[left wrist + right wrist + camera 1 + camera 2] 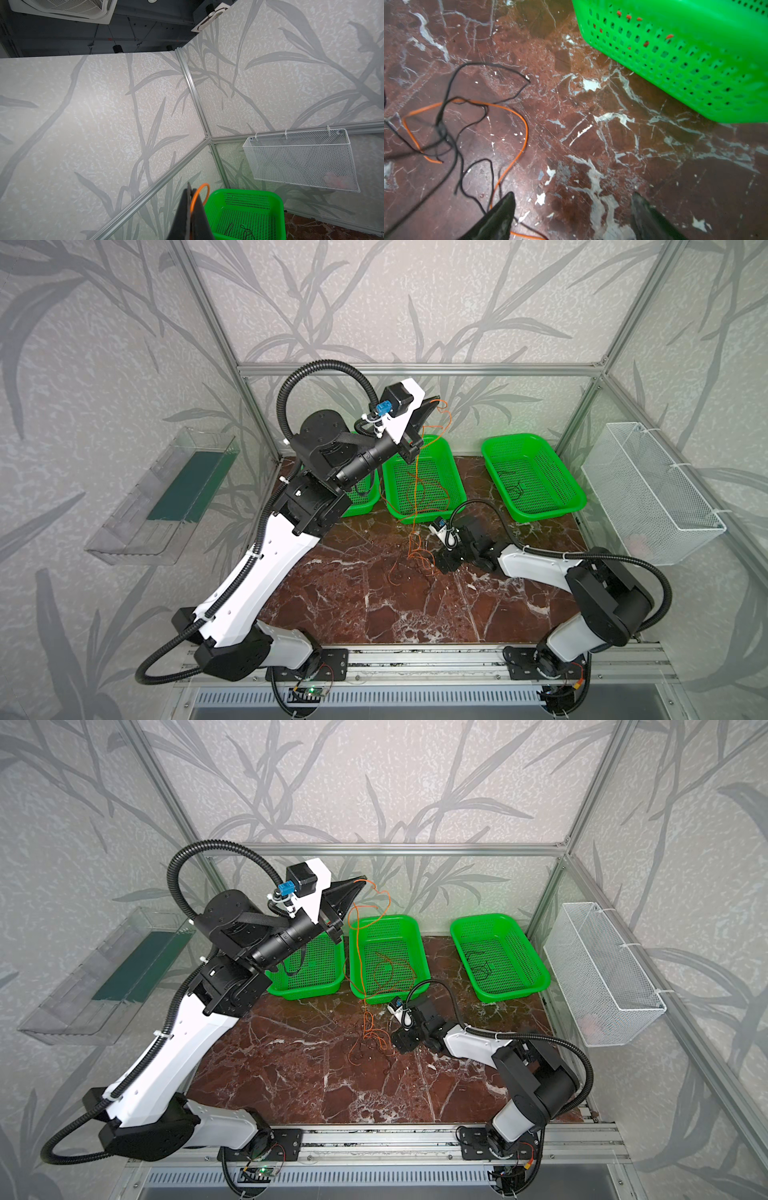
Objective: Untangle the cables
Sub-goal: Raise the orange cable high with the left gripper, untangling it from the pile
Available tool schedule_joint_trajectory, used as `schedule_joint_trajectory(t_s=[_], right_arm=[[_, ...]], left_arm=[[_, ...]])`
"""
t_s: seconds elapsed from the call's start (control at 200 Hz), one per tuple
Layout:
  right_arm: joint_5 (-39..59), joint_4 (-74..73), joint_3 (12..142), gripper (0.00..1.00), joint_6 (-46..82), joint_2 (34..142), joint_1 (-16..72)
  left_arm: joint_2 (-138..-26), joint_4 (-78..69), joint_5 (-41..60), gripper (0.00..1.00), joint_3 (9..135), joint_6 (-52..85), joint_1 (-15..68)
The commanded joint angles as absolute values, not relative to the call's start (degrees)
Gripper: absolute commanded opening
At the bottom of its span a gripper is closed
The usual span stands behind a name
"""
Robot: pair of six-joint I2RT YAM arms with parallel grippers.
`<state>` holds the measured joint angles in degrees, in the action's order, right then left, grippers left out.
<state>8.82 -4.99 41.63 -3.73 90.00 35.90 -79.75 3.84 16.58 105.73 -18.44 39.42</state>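
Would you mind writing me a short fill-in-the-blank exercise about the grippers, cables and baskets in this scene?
1. The left gripper is shut on an ___ cable.
2. The right gripper hangs low over the table with its jaws ___.
3. The rightmost green basket holds ___ cables.
Missing words: orange; open; black.

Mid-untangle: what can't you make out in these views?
1. Leftmost green basket: left arm covers most of it in the top left view.
2. Cable tangle on the table: too thin in top views, blurred in right wrist view; crossings unreadable.
3. Pink thing in white mesh basket: blurred behind mesh, left wrist view.
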Motion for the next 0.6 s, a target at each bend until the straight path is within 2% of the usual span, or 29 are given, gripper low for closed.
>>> schedule_joint_trajectory(t_s=[0.0, 0.055, 0.31, 0.435, 0.595], right_arm=[[7.18, -6.81, 39.25, 0.90, -4.83, 83.81, 34.62], [7.94, -7.90, 38.30, 0.92, -6.00, 79.84, 34.55], [25.10, -14.79, 38.04, 0.95, -8.58, 66.57, 35.45], [28.36, -18.68, 41.65, 0.95, -8.00, 68.36, 38.40], [26.97, -21.42, 48.74, 0.92, -7.55, 75.56, 41.55]], left_arm=[[-79.86, 5.13, 17.35, 0.00, 107.71, -19.60, 38.68], [-79.63, 5.77, 18.01, 0.00, 107.12, -19.43, 38.60], [-79.07, 4.90, 19.14, 0.00, 104.79, -18.29, 38.67], [-79.52, 5.25, 19.89, 0.00, 105.13, -18.11, 38.66], [-80.57, 5.10, 20.70, 0.00, 105.87, -17.00, 38.70]])
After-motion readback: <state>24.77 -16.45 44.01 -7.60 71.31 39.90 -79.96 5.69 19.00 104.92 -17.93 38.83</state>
